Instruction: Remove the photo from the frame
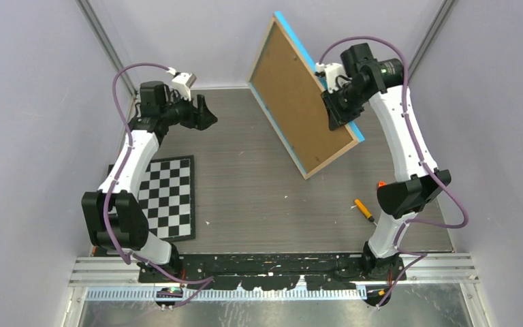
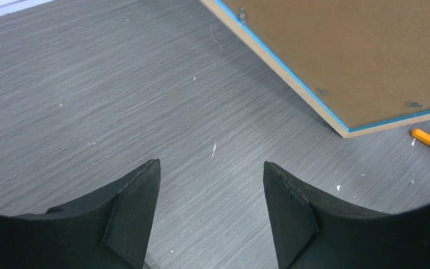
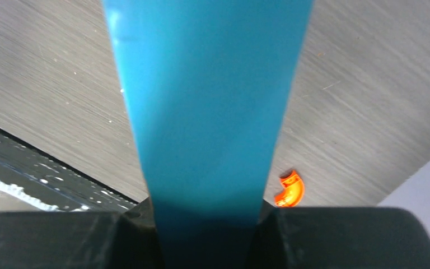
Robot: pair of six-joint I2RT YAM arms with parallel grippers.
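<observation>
Overhead, the right arm arches up and the right gripper (image 1: 335,117) pinches the blue edge of the frame (image 1: 298,102), holding it steeply tilted, brown back facing the left gripper (image 1: 204,112), which hovers spread wide, holding nothing. The grey wood-grain table (image 1: 259,197) is boxed in by pale walls (image 1: 34,102). The frame's top corner nears the back wall; a checkerboard (image 1: 170,197) lies near-left, a screwdriver (image 1: 363,209) near-right.
</observation>
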